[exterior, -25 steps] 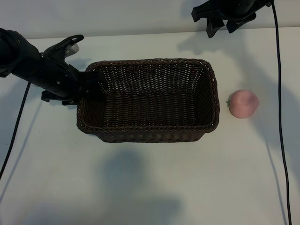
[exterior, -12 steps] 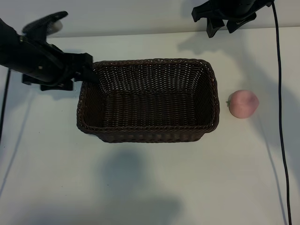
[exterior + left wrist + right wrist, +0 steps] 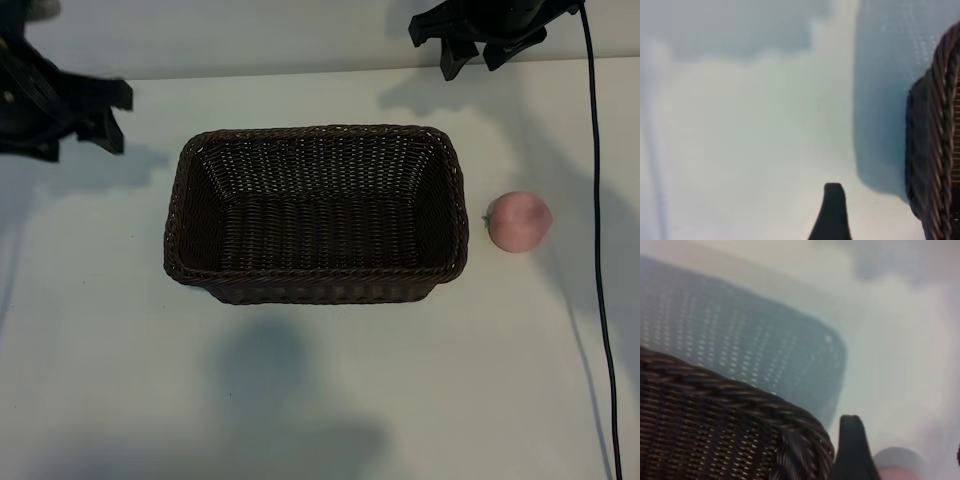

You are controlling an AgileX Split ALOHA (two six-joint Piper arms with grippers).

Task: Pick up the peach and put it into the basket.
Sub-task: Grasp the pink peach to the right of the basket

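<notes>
The pick-up has not begun: the peach (image 3: 518, 221) sits alone on the white worktop (image 3: 320, 400), just beside the basket's (image 3: 315, 288) right-hand short wall and apart from it, and the basket holds nothing. The right pincer (image 3: 478, 55) hangs at the far edge, above and beyond the peach, gripping nothing; its jaws look parted, though the overhead view shows them only as dark prongs, so that is a cautious reading. The left pincer (image 3: 105, 118) is off by the far left corner, clear of the basket, and whether its jaws are spread or drawn in I cannot tell. The right arm is the nearer one to the fruit, so the next move probably falls to it — travel toward the near side until it is over the peach, come down with jaws wide enough to straddle the round body, clench, lift and carry it over the braided rim. Count: one peach, one basket, two pincers — and one black cable (image 3: 598, 250) trailing down the right side.
</notes>
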